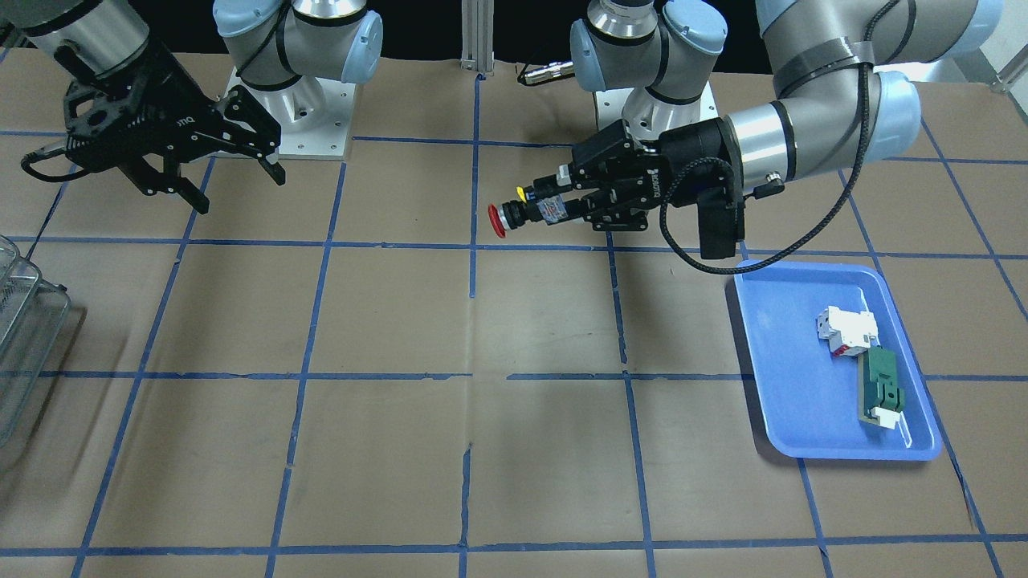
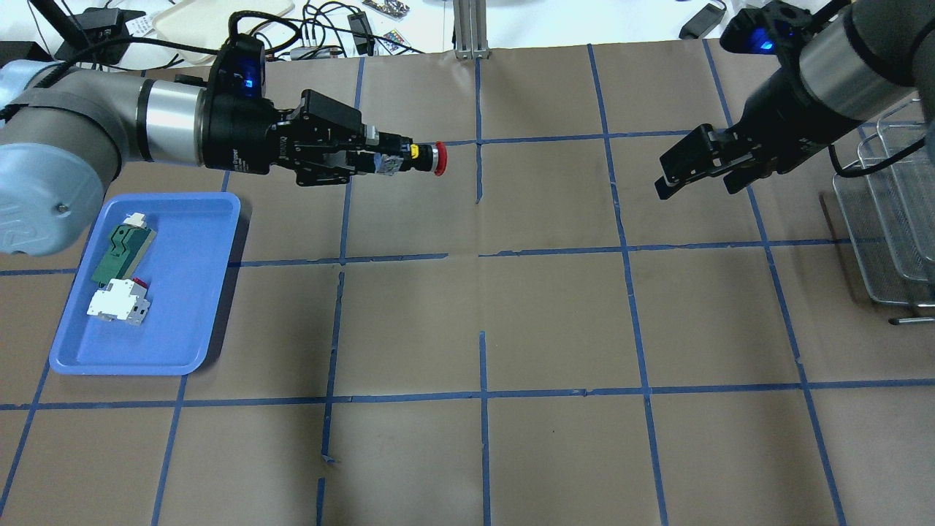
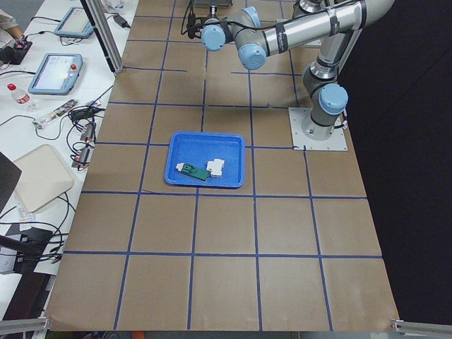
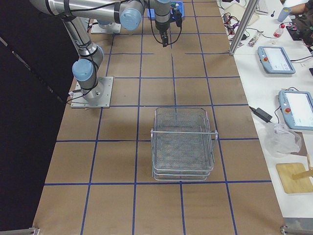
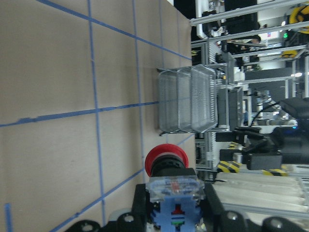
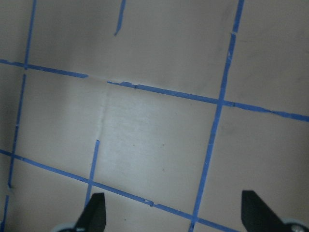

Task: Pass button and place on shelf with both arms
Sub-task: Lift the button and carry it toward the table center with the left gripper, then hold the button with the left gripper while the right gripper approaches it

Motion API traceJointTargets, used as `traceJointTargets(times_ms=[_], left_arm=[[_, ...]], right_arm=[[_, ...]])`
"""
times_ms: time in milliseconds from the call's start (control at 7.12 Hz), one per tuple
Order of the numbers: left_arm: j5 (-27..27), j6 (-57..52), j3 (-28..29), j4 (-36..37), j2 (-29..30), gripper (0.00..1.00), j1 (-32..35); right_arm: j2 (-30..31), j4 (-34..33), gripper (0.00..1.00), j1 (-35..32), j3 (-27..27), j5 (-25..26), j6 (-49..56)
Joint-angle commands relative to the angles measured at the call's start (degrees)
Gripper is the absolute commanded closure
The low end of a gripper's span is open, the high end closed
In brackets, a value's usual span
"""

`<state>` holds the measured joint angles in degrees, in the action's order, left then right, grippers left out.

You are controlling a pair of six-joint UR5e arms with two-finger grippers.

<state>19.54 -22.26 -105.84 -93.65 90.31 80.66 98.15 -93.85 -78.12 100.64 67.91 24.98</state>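
Note:
My left gripper (image 2: 381,161) is shut on the button (image 2: 418,157) and holds it level above the table, with the red cap pointing toward the table's middle. It shows the same way in the front view, gripper (image 1: 564,207) and button (image 1: 520,213). In the left wrist view the button (image 5: 166,162) sits between the fingers, cap facing the wire shelf (image 5: 188,99). My right gripper (image 2: 697,179) is open and empty, hovering apart from the button, near the shelf (image 2: 891,219). The right wrist view shows only its open fingertips (image 6: 95,212) over bare table.
A blue tray (image 2: 197,292) at the table's left holds a white blocky part (image 2: 117,301) and a green rectangular part (image 2: 123,248). The shelf (image 4: 183,144) stands at the table's right end. Blue tape lines cross the brown table.

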Motion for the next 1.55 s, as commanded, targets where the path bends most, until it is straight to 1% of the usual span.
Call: traceJointTargets(times_ms=[0, 140, 281, 421, 562, 702, 1124, 1264, 1405], left_arm=[[-8.3, 9.4, -0.2, 0.1, -0.5, 1.00, 5.0], [-11.3, 9.3, -0.2, 0.1, -0.5, 1.00, 6.8], [-11.7, 9.3, -0.2, 0.1, -0.5, 1.00, 7.9], [-12.1, 9.4, -0.2, 0.2, -0.6, 1.00, 8.3], [-14.1, 10.3, -0.2, 0.2, -0.7, 1.00, 8.3], [-14.3, 10.6, -0.1, 0.2, -0.7, 1.00, 8.4], [-14.1, 9.6, -0.2, 0.3, -0.6, 1.00, 8.4], [-14.2, 10.0, -0.2, 0.7, -0.6, 1.00, 8.4], [-14.2, 10.3, -0.2, 0.7, -0.5, 1.00, 8.4]], right_arm=[[1.1, -0.1, 0.00, 1.4, -0.2, -10.7, 14.6], [3.6, -0.1, 0.00, 1.2, 0.4, -11.0, 24.4], [6.2, 0.2, 0.00, 1.1, 0.6, -11.0, 34.6], [7.6, 0.5, 0.00, 1.0, 0.6, -12.3, 41.2], [7.5, 0.6, 0.00, 1.0, 0.9, -16.9, 45.9], [7.3, 0.6, 0.00, 1.0, 2.0, -21.0, 46.4], [7.0, 0.7, 0.00, 0.7, 5.5, -29.7, 46.4], [6.1, 0.7, 0.00, 0.3, 6.6, -34.6, 46.3], [4.5, 0.5, 0.00, 0.2, 6.8, -38.5, 46.4]])
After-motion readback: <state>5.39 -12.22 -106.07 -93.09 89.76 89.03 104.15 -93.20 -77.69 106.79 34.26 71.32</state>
